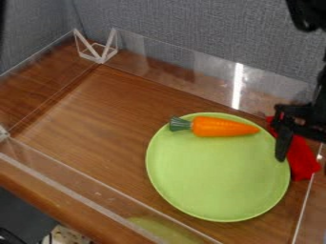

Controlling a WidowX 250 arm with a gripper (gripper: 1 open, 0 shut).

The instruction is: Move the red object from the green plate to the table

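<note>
The red object (303,169) lies at the right rim of the green plate (211,186), close to the right acrylic wall; its near part and a bit of its far end show. My gripper (302,148) has come down over the bar and stands open, the dark left finger (283,145) on the plate side of the bar. The other finger is largely cut off by the frame's right edge. I cannot tell whether the fingers touch the bar. The wood-grain table (90,105) spreads to the left of the plate.
An orange carrot (219,126) with a green top lies on the plate's far part. A white wire stand (95,45) sits in the far left corner. Clear acrylic walls (76,191) edge the table all round.
</note>
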